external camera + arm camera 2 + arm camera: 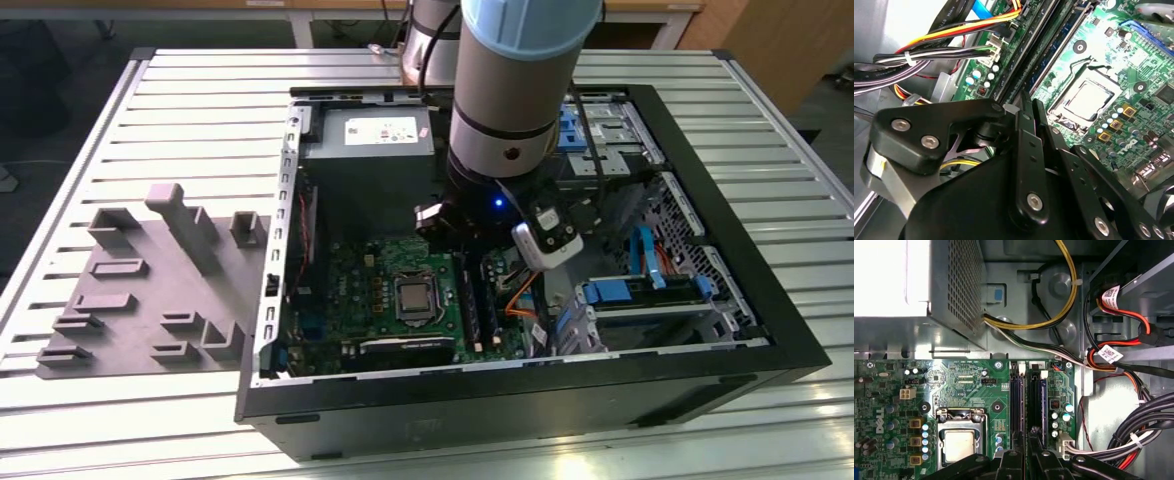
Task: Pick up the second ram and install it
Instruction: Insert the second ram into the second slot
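Closest to the wrist cameras, the gripper (1026, 452) has its black fingers (1030, 150) drawn together, hovering right over the memory slots (1023, 405) on the green motherboard (971, 385). Whether they pinch anything is hard to tell. The second ram (1043, 405), a dark-blue stick, stands on edge in the slot nearer the coloured cable bundle (1119, 435), apparently seated or nearly so. Judging by this, the installing step is in hand; finishing it calls for a straight press down until the stick locks. Beyond sits the processor socket (960, 442), then the grey power supply (914, 290). In the exterior view, the grey holder tray (140, 290) lies by the table's edge, right beside the computer case (747, 330).
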### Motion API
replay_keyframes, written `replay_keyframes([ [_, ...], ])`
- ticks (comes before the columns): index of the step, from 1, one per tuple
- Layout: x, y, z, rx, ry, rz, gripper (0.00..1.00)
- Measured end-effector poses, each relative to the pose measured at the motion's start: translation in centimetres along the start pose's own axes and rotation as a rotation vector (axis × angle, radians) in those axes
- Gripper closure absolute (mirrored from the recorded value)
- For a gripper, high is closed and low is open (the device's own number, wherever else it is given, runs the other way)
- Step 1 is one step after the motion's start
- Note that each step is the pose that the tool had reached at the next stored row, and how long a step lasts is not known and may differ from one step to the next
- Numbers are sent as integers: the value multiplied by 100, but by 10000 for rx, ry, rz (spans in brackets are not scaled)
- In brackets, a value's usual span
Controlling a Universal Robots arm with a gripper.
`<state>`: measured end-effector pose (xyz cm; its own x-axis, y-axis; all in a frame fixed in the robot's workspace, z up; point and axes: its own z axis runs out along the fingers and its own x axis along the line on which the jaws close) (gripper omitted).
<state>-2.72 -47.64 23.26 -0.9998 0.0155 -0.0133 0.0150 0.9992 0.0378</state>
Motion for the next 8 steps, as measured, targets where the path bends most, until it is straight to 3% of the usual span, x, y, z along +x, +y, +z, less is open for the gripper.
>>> replay_keyframes([
  [8, 0, 0, 0, 0, 0, 0, 89],
])
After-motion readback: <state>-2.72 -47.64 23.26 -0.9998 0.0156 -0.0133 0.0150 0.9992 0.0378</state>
